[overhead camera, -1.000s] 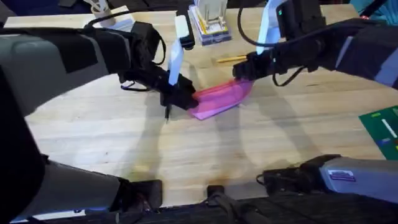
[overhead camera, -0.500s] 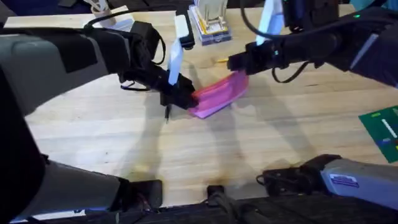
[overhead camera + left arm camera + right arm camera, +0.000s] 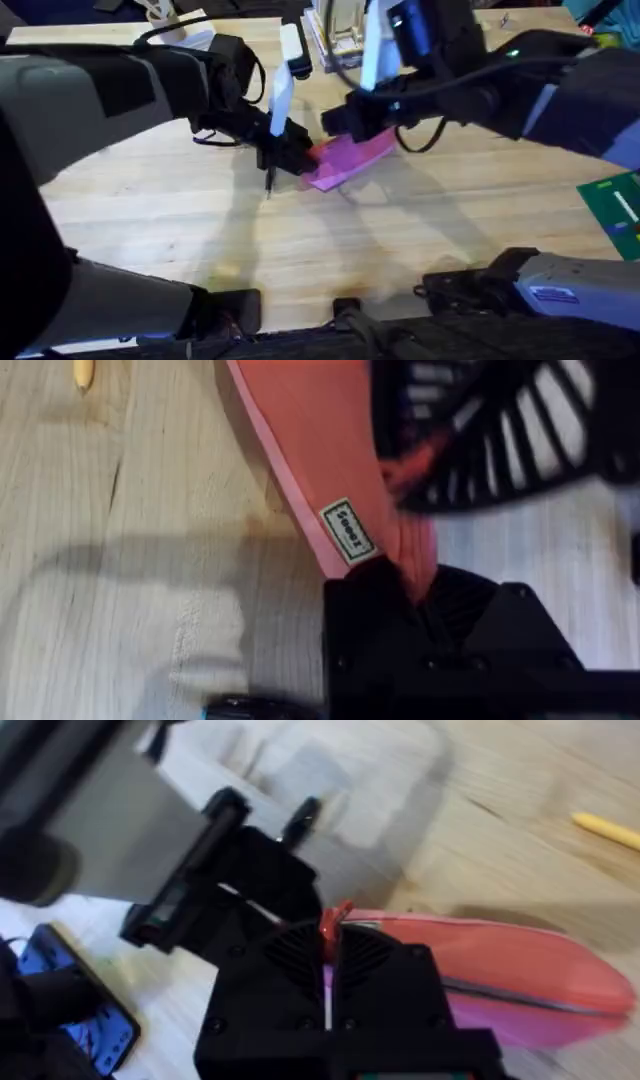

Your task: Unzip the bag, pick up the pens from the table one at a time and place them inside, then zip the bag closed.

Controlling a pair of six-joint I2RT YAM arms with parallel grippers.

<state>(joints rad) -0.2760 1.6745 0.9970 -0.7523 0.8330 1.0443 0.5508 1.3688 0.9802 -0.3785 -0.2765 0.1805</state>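
Observation:
The pink bag (image 3: 352, 158) lies tilted near the middle of the table (image 3: 420, 250). My left gripper (image 3: 295, 158) is shut on the bag's left end, where the fabric (image 3: 330, 470) with a small label is pinched between the black fingers. My right gripper (image 3: 345, 116) hovers over the bag's left half, shut on the reddish pull tab (image 3: 333, 925). In the right wrist view the bag (image 3: 520, 975) stretches away behind the fingers. The yellow pen (image 3: 610, 830) lies on the wood beyond the bag, its tip (image 3: 83, 372) visible in the left wrist view. The black pen (image 3: 268, 182) lies just under my left gripper.
At the table's far edge stand a box of stationery (image 3: 340, 40), a white oblong item (image 3: 293, 45) and a white cup (image 3: 160, 12). A green board (image 3: 615, 210) sits at the right edge. The near half of the table is bare wood.
My right gripper has travelled left along the top of the bag, from its right end to its left half, with the pull tab. The left gripper has stayed put on the bag's end.

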